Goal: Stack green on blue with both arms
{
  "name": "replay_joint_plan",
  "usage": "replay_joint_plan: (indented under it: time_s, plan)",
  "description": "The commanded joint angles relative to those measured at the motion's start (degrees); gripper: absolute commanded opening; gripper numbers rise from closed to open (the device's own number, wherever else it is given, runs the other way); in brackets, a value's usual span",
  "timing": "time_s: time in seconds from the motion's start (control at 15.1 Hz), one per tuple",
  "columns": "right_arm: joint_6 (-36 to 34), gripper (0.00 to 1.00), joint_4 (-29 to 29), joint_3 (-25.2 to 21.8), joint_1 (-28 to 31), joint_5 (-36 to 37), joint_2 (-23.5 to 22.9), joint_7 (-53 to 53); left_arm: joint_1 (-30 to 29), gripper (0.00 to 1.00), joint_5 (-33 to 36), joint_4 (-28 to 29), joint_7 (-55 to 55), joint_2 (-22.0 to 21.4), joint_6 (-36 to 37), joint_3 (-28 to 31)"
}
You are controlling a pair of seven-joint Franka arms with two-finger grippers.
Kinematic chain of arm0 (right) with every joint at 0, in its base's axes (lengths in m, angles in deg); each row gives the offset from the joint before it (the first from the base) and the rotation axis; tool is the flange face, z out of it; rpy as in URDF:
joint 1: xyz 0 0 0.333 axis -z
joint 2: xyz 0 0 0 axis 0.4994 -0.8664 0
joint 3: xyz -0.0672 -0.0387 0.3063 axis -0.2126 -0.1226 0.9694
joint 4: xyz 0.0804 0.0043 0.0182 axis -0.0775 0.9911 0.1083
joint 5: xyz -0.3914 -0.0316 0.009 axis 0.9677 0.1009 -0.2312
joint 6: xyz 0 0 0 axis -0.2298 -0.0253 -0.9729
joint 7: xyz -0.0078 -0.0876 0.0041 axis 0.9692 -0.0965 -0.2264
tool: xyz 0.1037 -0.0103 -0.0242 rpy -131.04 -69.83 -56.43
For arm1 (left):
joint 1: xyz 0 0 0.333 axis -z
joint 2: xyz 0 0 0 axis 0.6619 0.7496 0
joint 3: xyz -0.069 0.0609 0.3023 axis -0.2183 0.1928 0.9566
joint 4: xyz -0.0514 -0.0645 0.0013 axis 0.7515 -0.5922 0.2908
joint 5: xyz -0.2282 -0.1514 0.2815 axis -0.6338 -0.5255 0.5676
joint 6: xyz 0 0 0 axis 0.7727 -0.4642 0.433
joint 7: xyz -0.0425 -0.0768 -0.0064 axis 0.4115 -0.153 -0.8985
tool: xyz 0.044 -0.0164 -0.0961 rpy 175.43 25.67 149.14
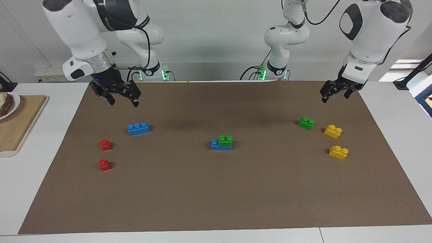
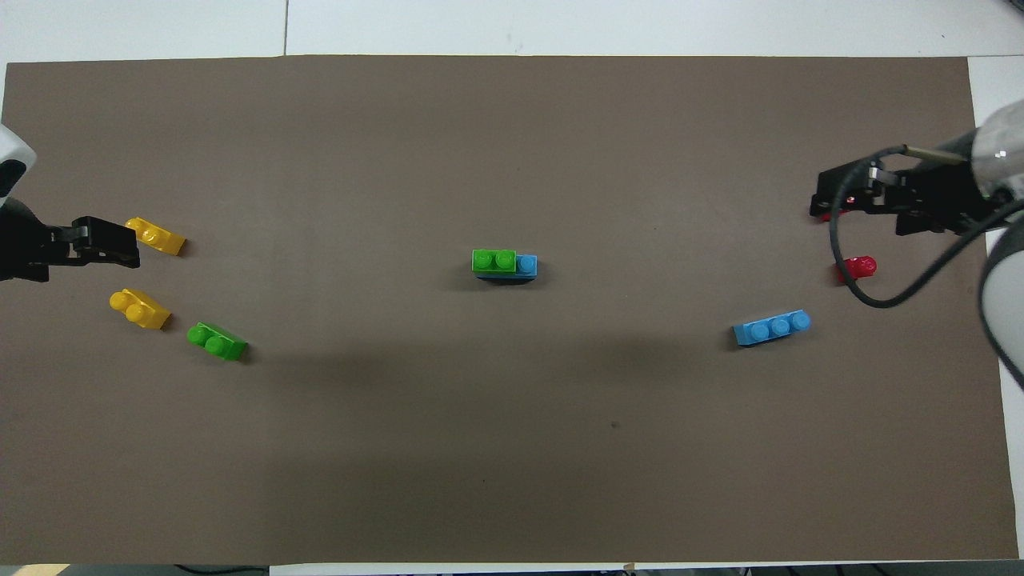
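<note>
- The right end effector (image 1: 122, 98) hangs in the air with its fingers spread apart and nothing between them, over the brown mat toward the right arm's end, above and farther from the robots than the loose blue brick (image 1: 138, 128).
- The left end effector (image 1: 335, 91) is also raised, its fingers parted and empty, over the mat at the left arm's end, up from the loose green brick (image 1: 306, 123).
- Landmark: the stacked pair in the middle of the mat. There a green brick (image 1: 225, 140) sits on top of a blue brick (image 1: 221, 145), covering two of its studs and leaving one blue stud bare at the end toward the right arm.
- The loose blue brick lies on the mat well apart from the stack, toward the right arm's end and slightly nearer to the robots.
- The loose green brick lies well apart from the stack toward the left arm's end, also slightly nearer to the robots, turned at a slant.
- Two yellow bricks (image 1: 333, 131) (image 1: 338, 152) lie still closer to the left arm's end than the loose green one; the first is just beside it, the second is farther from the robots.
- Two small red bricks (image 1: 105, 144) (image 1: 104, 164) lie toward the right arm's end, outward of the loose blue brick, one farther from the robots than the other.
- The brown mat (image 1: 216, 195) covers most of the white tabletop (image 1: 20, 189).
- A wooden board (image 1: 17, 125) with a plate (image 1: 9, 105) rests on the tabletop off the mat, at the right arm's end.
</note>
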Motion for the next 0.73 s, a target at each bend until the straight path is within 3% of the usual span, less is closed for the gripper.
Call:
replay_joint_plan:
  time_s: [0.0, 0.4, 0.66]
  plan:
    - [-4.25, 0.96, 1.70, 0.55, 3.70, 1.00, 3.76, -8.65, 0.53, 1.00, -0.78, 0.24, 4.30, -1.37, 2.84, 0.68]
    - [-4.79, 0.97, 1.35, 1.08, 3.89, 6.10, 3.42, -10.25, 0.61, 1.00, -0.96, 0.60, 1.59, -1.63, 1.79, 0.33]
    - [-4.97, 0.97, 1.88, 1.17, 3.80, 6.01, 3.69, -12.19, 0.26, 1.00, -5.09, 0.16, -2.11, -1.46, -0.94, 0.69]
